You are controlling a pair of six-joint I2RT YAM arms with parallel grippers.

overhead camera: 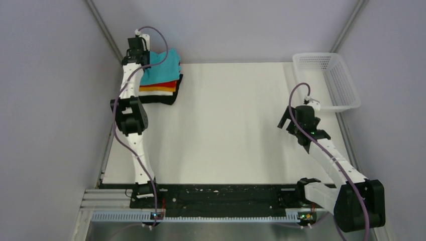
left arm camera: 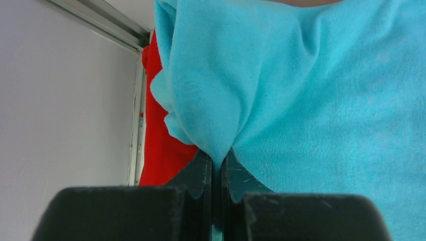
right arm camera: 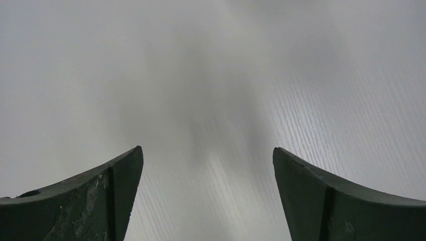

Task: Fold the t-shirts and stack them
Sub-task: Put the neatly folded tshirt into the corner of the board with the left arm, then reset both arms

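Note:
The t-shirts lie folded in a stack at the table's far left corner: turquoise-blue [overhead camera: 163,68] on top, then red [overhead camera: 170,84], orange [overhead camera: 158,89], white [overhead camera: 154,93] and black [overhead camera: 165,99]. My left gripper [overhead camera: 142,62] is at the stack's left edge. In the left wrist view it [left arm camera: 217,161] is shut on a pinched fold of the turquoise-blue t-shirt [left arm camera: 311,90], and the red t-shirt [left arm camera: 158,145] shows underneath at the left. My right gripper [overhead camera: 288,120] hovers over the right side of the table. It [right arm camera: 207,150] is open with only bare table between its fingers.
A white mesh basket [overhead camera: 351,95] stands at the table's far right corner, behind the right arm. The white table [overhead camera: 226,125] stretches between the two arms. Grey walls close in on the left, the right and the back.

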